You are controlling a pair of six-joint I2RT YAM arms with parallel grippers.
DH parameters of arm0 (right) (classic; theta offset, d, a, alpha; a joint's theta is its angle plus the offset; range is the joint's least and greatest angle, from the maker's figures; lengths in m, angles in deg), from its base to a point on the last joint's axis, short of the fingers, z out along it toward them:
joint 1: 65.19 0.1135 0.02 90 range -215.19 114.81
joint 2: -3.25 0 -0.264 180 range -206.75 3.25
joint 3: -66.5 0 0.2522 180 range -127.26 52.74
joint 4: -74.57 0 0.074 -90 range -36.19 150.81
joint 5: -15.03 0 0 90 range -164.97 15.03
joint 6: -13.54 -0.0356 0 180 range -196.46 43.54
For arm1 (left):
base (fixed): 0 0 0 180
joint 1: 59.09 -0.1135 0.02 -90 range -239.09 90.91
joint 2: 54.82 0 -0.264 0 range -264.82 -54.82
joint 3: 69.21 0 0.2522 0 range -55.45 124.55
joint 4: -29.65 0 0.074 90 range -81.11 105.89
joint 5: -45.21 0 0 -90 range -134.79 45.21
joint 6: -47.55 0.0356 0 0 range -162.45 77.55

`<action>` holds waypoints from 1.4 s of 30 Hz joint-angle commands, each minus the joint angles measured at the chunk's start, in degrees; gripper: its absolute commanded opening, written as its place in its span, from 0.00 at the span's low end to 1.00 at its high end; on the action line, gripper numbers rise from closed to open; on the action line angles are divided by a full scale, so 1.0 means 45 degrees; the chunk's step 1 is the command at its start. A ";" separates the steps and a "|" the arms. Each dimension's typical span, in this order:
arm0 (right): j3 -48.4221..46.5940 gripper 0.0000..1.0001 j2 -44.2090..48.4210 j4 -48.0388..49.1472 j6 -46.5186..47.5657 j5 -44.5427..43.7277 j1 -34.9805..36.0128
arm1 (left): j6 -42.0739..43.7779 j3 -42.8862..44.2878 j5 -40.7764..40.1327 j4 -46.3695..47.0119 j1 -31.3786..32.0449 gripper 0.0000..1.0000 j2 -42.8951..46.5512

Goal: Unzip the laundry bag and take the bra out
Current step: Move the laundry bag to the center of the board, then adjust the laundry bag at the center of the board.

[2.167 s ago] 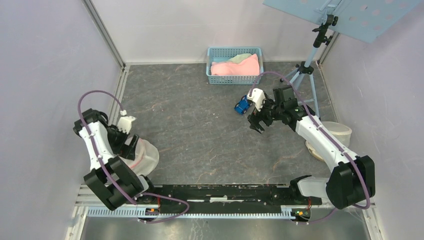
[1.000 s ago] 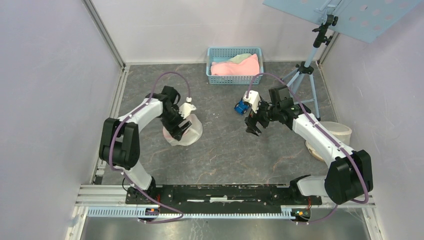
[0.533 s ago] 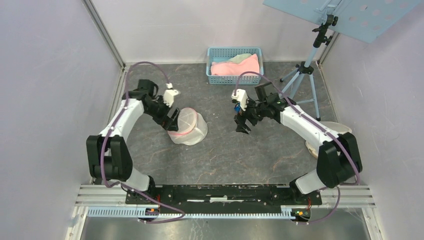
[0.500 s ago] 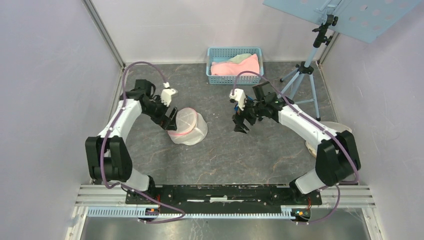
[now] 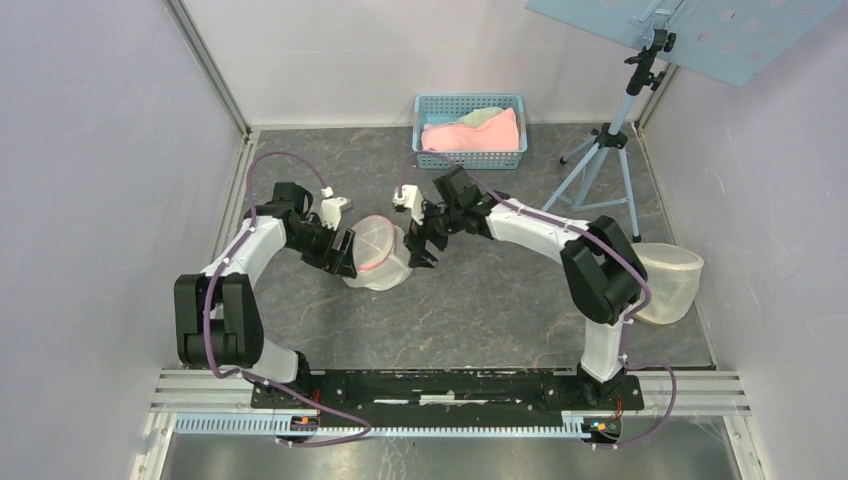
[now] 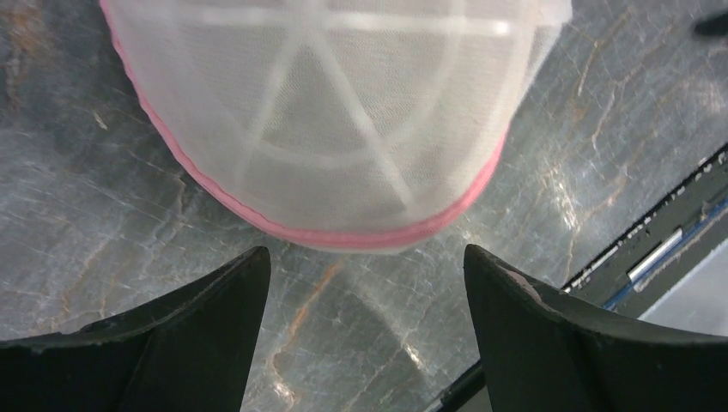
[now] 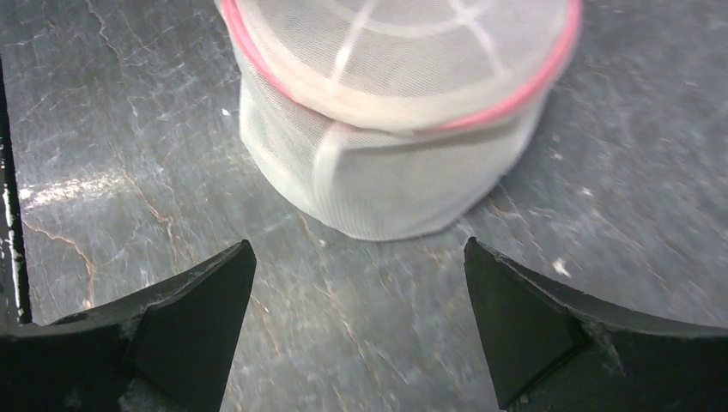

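Note:
The laundry bag (image 5: 376,253) is a round white mesh drum with a pink rim, standing on the grey floor left of centre. Nothing of the bra shows through the mesh. My left gripper (image 5: 341,252) is open at the bag's left side. In the left wrist view the bag (image 6: 343,129) lies just beyond the open left gripper (image 6: 364,268), untouched. My right gripper (image 5: 421,246) is open at the bag's right side. In the right wrist view the bag (image 7: 395,112) stands just ahead of the open right gripper (image 7: 360,259).
A blue basket (image 5: 432,158) with pink and pale cloth stands at the back wall. A tripod (image 5: 603,160) stands at the back right. A second white mesh bag (image 5: 668,283) lies at the right wall. The black base rail (image 5: 440,385) runs along the near edge.
My right arm has swung left and now has its gripper at the bag's right side. My left gripper has moved right and back, and is now at the bag's left side. The bag has moved right and back too.

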 commanded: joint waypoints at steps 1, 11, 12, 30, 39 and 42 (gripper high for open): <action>-0.0505 0.98 -0.0689 0.1369 -0.0601 0.0647 0.0488 | -0.1415 0.0079 -0.0269 0.1563 0.0012 0.87 -0.0434; 0.1492 0.90 -0.0369 0.3133 -0.1587 0.1151 0.1523 | -0.2769 0.1019 0.0136 0.2742 -0.0753 0.68 -0.1218; 0.1641 0.87 -0.0317 0.3184 -0.1582 0.1170 0.1649 | -0.2827 0.1024 0.0308 0.2858 -0.0864 0.67 -0.1039; 0.4530 0.70 0.3046 0.4991 -0.3746 0.2449 0.0768 | -0.0057 -0.1688 -0.1257 0.6635 0.1945 0.80 0.3298; 0.5068 0.70 0.4472 0.4939 -0.4131 0.1954 -0.1104 | 0.0711 -0.1462 -0.3540 0.7665 0.4040 0.76 0.1856; 0.4855 0.70 0.4525 0.4783 -0.4058 0.1854 -0.1488 | 0.0624 -0.1306 -0.3587 0.7740 0.4194 0.75 0.1282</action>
